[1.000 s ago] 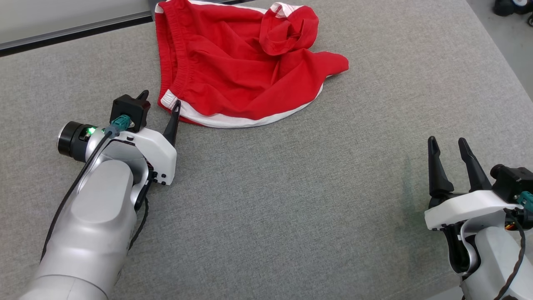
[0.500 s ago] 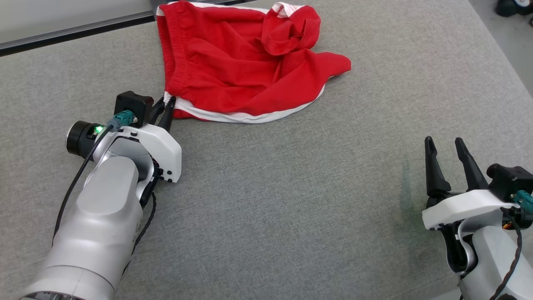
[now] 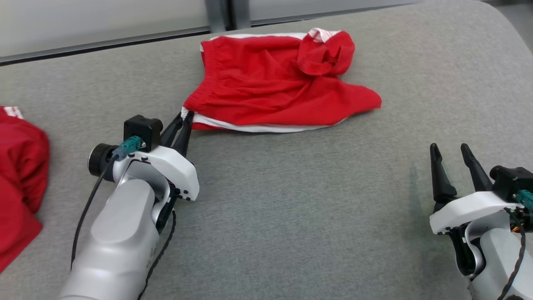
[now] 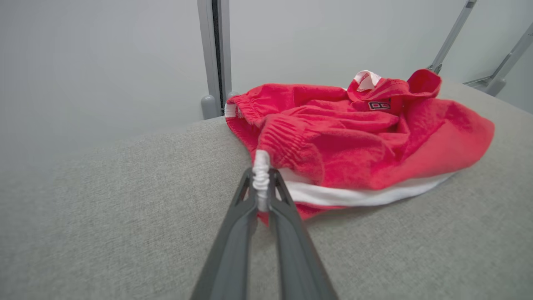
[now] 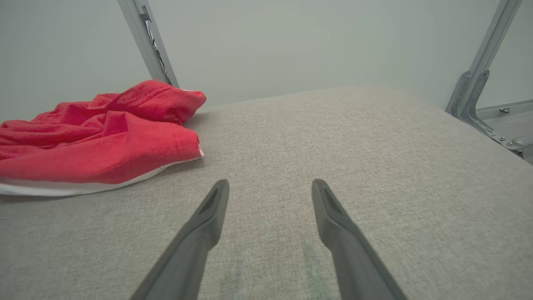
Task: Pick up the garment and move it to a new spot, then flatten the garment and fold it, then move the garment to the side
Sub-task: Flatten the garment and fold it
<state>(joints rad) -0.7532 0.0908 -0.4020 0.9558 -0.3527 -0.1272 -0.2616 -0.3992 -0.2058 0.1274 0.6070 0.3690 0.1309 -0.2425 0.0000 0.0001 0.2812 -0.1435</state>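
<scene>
The garment (image 3: 283, 87) is a pair of red shorts with white trim, lying crumpled near the far edge of the grey padded table (image 3: 291, 216). My left gripper (image 3: 186, 116) is shut on its near-left corner, at the white end of the waistband. In the left wrist view the pinched white hem sits between the tips of my left gripper (image 4: 261, 183), with the garment (image 4: 354, 137) spreading to the right behind it. My right gripper (image 3: 449, 149) stands open at the lower right, well apart from the cloth. The right wrist view shows my right gripper (image 5: 270, 187) over bare table, with the garment (image 5: 104, 137) far to its left.
A second red cloth (image 3: 18, 183) lies at the table's left edge. The table's far edge (image 3: 125, 39) runs just behind the garment, with a pale wall and a grey post (image 4: 214, 58) beyond. Metal frame struts (image 5: 479, 75) stand off the right end.
My left gripper closed on the garment's near-left corner and drew it toward me, stretching that corner. The head camera has shifted, bringing the second red cloth into view. The right gripper moved a little, still open.
</scene>
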